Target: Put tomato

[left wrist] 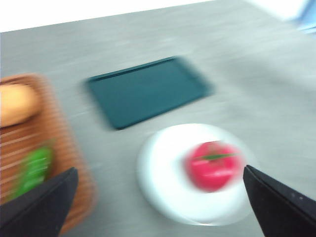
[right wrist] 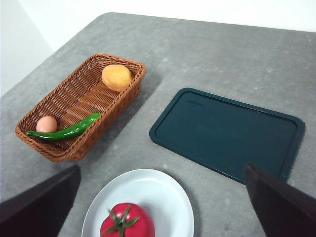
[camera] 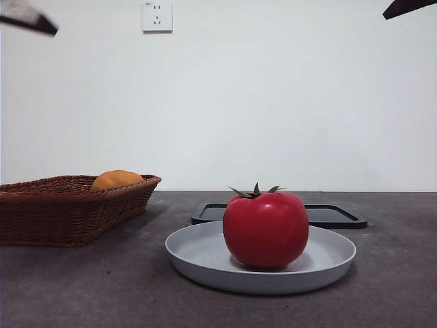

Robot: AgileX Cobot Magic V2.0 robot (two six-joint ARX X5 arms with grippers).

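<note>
The glossy red tomato (camera: 265, 229) with a green stem stands on a light grey plate (camera: 198, 256) at the table's middle. It also shows in the left wrist view (left wrist: 213, 165), blurred, and in the right wrist view (right wrist: 127, 222). My left gripper (left wrist: 158, 205) is open and empty, high above the plate (left wrist: 163, 182). My right gripper (right wrist: 160, 200) is open and empty, high above the table near the plate (right wrist: 158, 197). Both arms show only as dark tips at the front view's top corners.
A brown wicker basket (camera: 65, 208) at the left holds an orange-yellow fruit (right wrist: 117, 77), a green pepper (right wrist: 66, 129) and an egg (right wrist: 47, 124). A dark green flat tray (right wrist: 227, 133) lies behind the plate.
</note>
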